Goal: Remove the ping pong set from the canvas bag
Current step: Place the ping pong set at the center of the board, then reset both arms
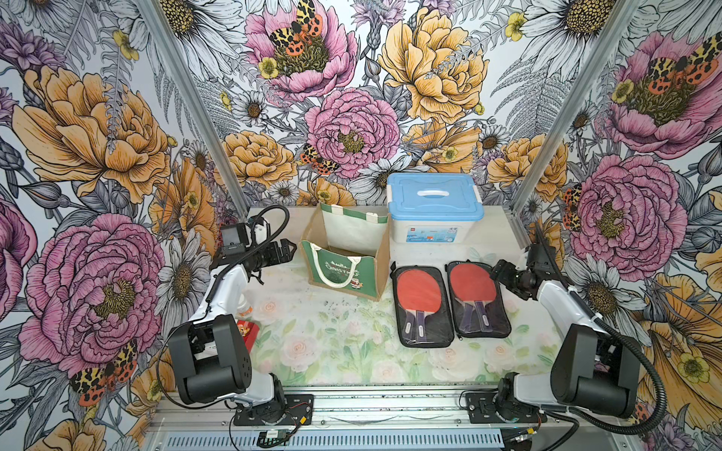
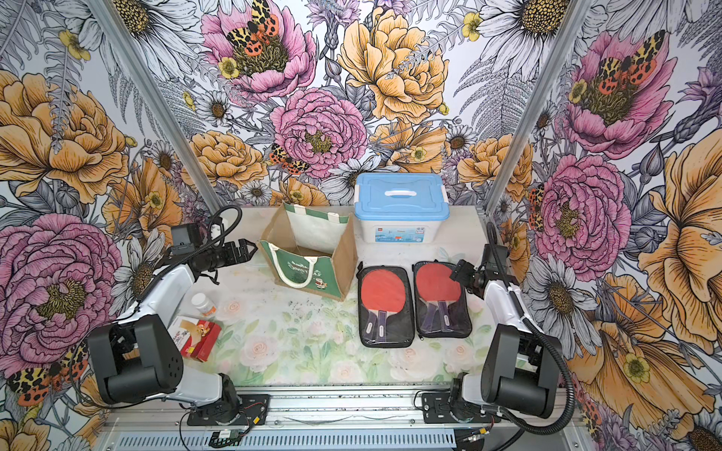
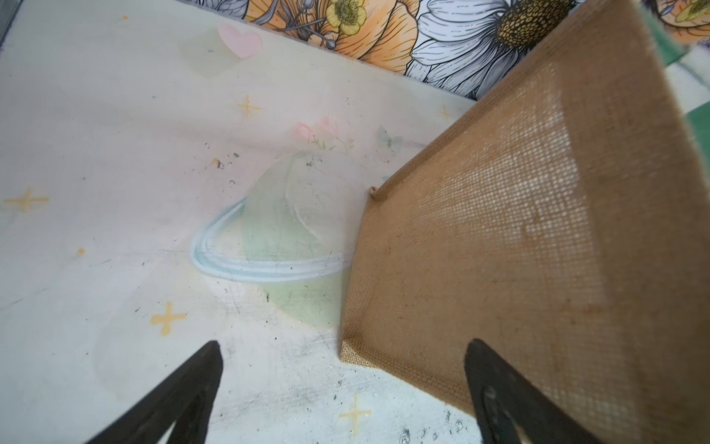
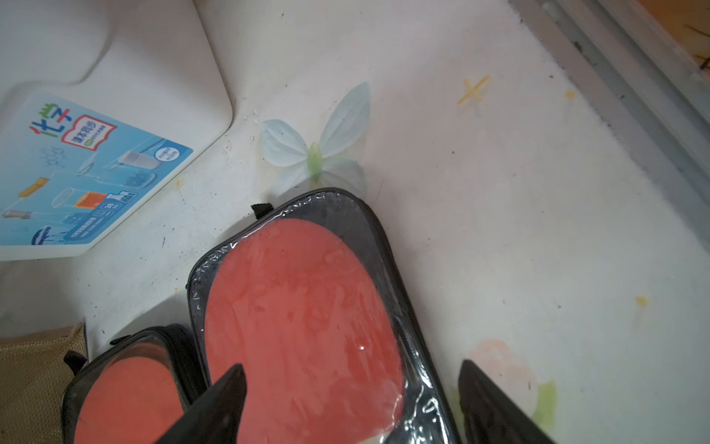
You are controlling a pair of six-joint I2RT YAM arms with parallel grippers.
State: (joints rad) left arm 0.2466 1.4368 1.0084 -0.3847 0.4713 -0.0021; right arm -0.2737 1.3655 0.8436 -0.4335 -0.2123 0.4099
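The canvas bag [image 1: 344, 273] [image 2: 308, 269] stands upright and open mid-table, green front facing forward; only pale lining shows inside. Two ping pong sets, red paddles in black clear-fronted cases, lie flat side by side to its right: one [image 1: 422, 304] [image 2: 385, 304] near the bag, the other [image 1: 478, 298] [image 2: 441, 298] further right. My left gripper [image 1: 287, 250] [image 3: 345, 346] is open just left of the bag's burlap side [image 3: 518, 250], holding nothing. My right gripper [image 1: 498, 277] [image 4: 352, 367] is open over the far right edge of the right-hand set [image 4: 303, 315], empty.
A white plastic box with a blue lid [image 1: 433, 207] [image 4: 96, 115] stands behind the paddle cases, close to the bag. A white bottle [image 2: 203, 303] and a red carton [image 2: 201, 337] lie at the left near my left arm. Metal frame rails border the table.
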